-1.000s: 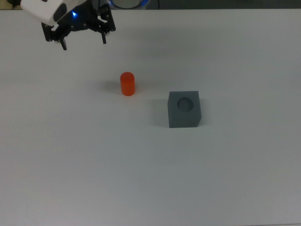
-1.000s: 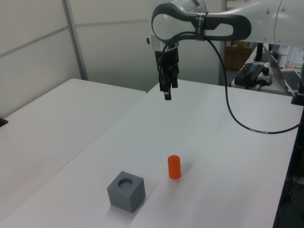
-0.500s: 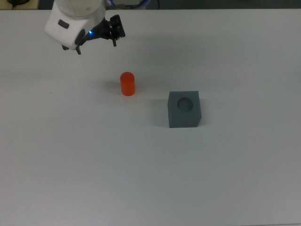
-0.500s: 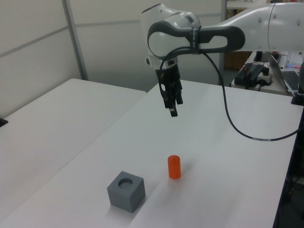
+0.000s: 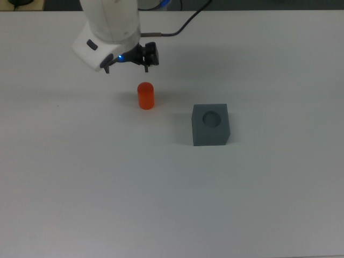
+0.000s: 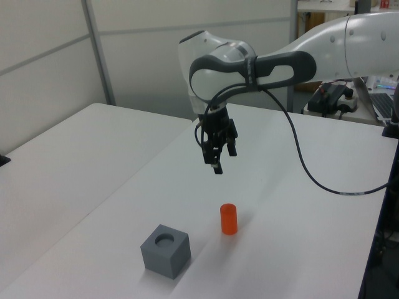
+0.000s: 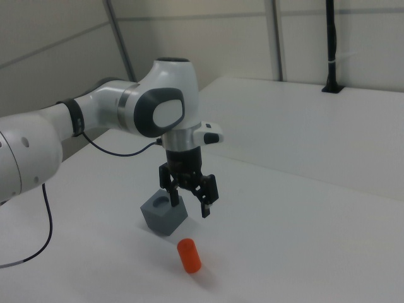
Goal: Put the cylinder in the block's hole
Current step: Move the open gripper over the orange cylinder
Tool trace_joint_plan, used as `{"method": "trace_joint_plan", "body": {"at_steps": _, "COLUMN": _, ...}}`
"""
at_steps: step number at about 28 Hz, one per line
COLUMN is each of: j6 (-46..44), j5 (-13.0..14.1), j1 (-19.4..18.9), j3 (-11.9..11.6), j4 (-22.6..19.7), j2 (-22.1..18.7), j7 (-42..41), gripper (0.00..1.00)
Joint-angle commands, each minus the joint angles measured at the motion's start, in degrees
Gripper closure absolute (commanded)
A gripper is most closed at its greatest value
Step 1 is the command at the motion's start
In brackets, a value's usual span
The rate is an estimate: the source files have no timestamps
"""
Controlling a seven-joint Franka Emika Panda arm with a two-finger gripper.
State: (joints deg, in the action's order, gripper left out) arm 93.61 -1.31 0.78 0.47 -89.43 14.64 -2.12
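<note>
Top view, left to right: gripper (image 5: 126, 66) up in the air over the white counter (image 5: 107, 188), fingers spread wide and pointing down, nothing between them; blue light lit on the wrist. Just below it in the top view, cylinder (image 5: 145, 95) upright on the counter, orange-red, clear of the fingers. Further toward the top view's right, well apart from the cylinder, block (image 5: 210, 124) resting flat, dark grey, with hole (image 5: 211, 117) facing up and unfilled. Left view, left to right: block (image 6: 165, 250) nearest the camera at the left view's lower left, hole (image 6: 166, 238) on its top face; gripper (image 6: 217, 161) hanging well above the counter (image 6: 299, 218); cylinder (image 6: 229, 218) standing just to the right of the block, below and slightly right of the gripper. Right view, left to right: block (image 7: 163, 213) partly behind the left finger; gripper (image 7: 188, 202) with both fingers apart, held above the counter (image 7: 303, 221); cylinder (image 7: 189, 255) in front, standing upright.
</note>
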Motion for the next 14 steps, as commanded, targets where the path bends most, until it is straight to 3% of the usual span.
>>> {"method": "trace_joint_plan", "body": {"at_steps": 1, "j6": 9.6, "j5": -0.3, "j1": -0.2, "j3": 0.6, "j4": -10.7, "j2": -5.7, "j7": 4.3, "gripper": 0.00}}
{"method": "trace_joint_plan", "body": {"at_steps": 5, "j6": 14.2, "j5": -0.4, "j1": -0.1, "j3": 1.5, "j4": -15.8, "j2": -7.9, "j7": 4.8, "gripper": 0.00}}
{"method": "trace_joint_plan", "body": {"at_steps": 14, "j6": 14.4, "j5": -0.9, "j1": -0.1, "j3": 2.0, "j4": -18.7, "j2": -8.0, "j7": 4.8, "gripper": 0.00}}
